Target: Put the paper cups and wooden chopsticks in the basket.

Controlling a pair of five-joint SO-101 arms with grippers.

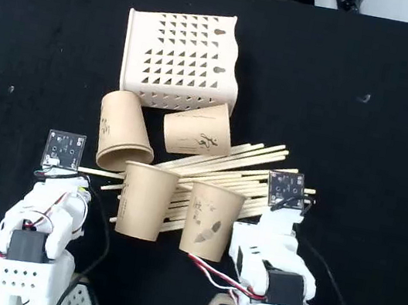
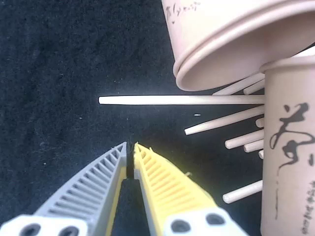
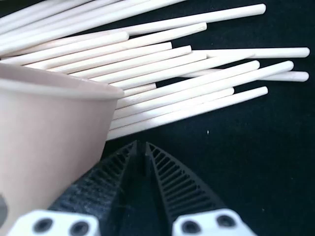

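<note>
Nothing legible. The cups carry dark brush-style print: a small figure-like mark on the lying cup by the basket, and strokes plus a leaf-like shape on the right cup. In the left wrist view, the near cup shows brush strokes and a column of tiny characters, unreadable.

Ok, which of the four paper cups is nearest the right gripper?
The rightmost cup, close beside the right gripper at the chopsticks; the other three are farther left or back toward the basket.
</note>
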